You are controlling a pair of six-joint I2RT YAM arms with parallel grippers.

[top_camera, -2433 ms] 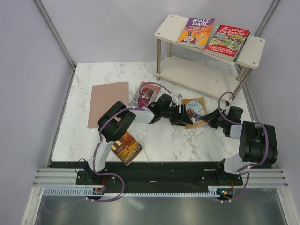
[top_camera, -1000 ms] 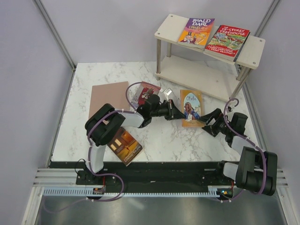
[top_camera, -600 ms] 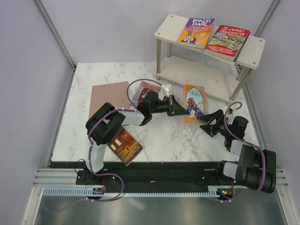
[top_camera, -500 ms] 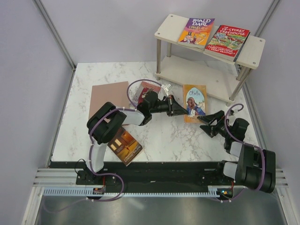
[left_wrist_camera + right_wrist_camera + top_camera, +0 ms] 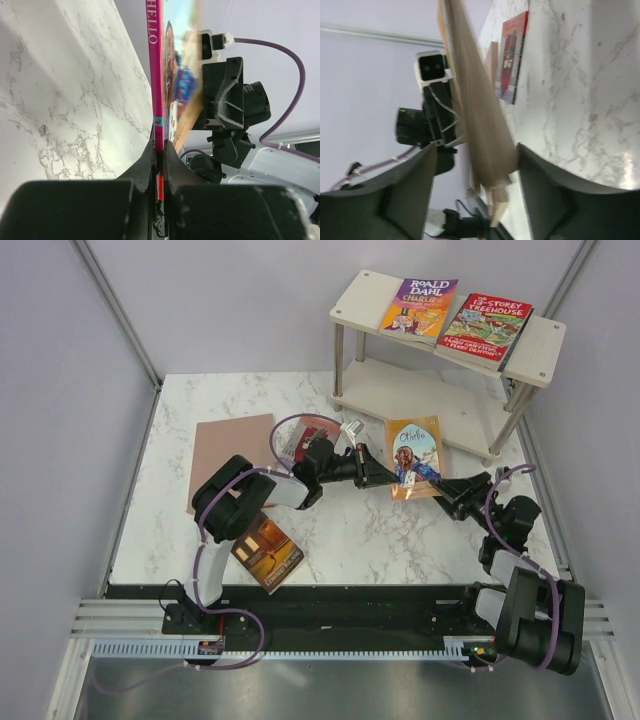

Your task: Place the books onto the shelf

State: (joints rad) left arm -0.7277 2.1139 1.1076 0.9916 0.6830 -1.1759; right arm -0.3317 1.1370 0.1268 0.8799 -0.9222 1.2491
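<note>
Othello book (image 5: 415, 452) is held up in the air just right of centre in the overhead view, rather than lying flat on the surface (image 5: 350, 530). I take that to be so the other arm can get round it. The left gripper (image 5: 160, 147) pinches the pink spine at its lower end, fingers pressed tight. The right gripper (image 5: 476, 149) is spread wide with a finger on each side of the book's opposite edge, not closed on it. The shelf (image 5: 365, 295) stands upper right, with two books (image 5: 420, 305) flat on its top board.
</note>
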